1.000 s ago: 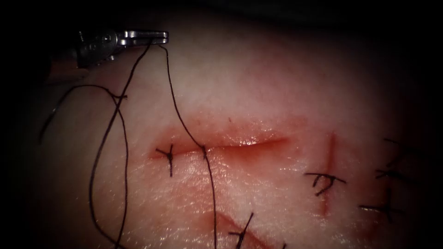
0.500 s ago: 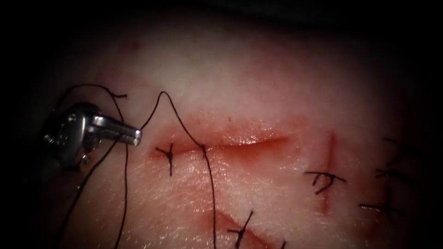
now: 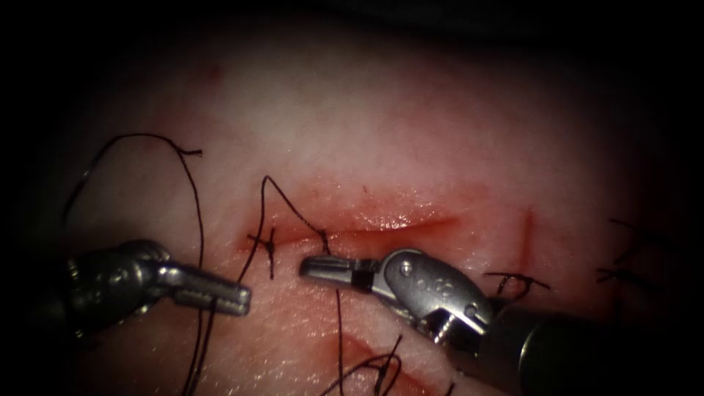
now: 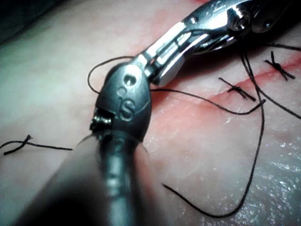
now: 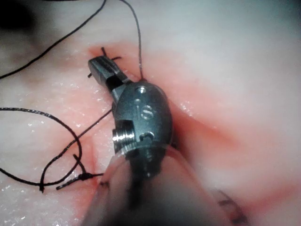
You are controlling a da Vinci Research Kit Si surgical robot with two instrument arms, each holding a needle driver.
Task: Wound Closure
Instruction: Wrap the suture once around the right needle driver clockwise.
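The cut point(image 3: 396, 229) runs across the tissue point(image 3: 381, 125), with two stitches point(image 3: 270, 249) at its left end. The black thread point(image 3: 258, 220) rises from the second stitch, peaks, then drops to my left tool point(image 3: 240, 297). That tool lies low at the left, shut on this strand. My right tool point(image 3: 306, 268) comes in from the lower right, just below the second stitch. Its jaws are shut and empty, over the strand that hangs down from that stitch point(image 3: 339, 301). In the right wrist view the right tool point(image 5: 98, 68) rests its tip at the stitch.
A loose thread tail point(image 3: 183, 151) curls at the upper left. A short upright cut point(image 3: 525, 242) with a tied stitch point(image 3: 517, 282) lies to the right, and another stitched cut point(image 3: 385, 365) at the bottom. Red fluid tints the cut's edges.
My left tool came down from the upper left to the lower left, carrying the thread. The right tool came in from the right and now lies over the strand below the second stitch.
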